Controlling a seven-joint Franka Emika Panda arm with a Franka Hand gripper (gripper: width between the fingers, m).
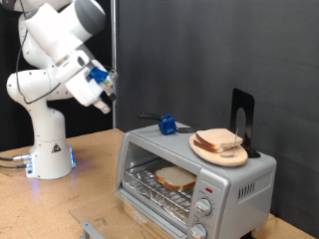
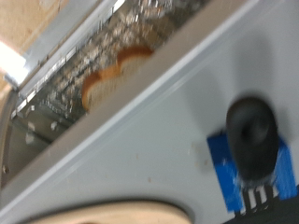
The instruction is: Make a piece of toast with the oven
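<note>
Exterior view, item one: gripper (image 1: 108, 92), raised in the air at the exterior view's upper left, well apart from the oven (image 1: 194, 174); its fingers are open, and nothing shows between them.

Item two: oven, silver-grey, at the exterior view's lower right, door dropped open, so the rack is reachable.

Item three: the piece of toast (image 1: 175, 178), lying flat on the wire rack inside; loading looks done.

Item four: stacked slices (image 1: 221, 141) on a wooden plate (image 1: 205, 153) on the oven roof, seemingly the supply.

Item five: black-handled tool (image 1: 167, 123) on the roof beside the plate.

Wrist view: no fingers visible; toast (image 2: 105, 79) on rack, black-handled tool (image 2: 245, 159) nearby, blurred.
</note>
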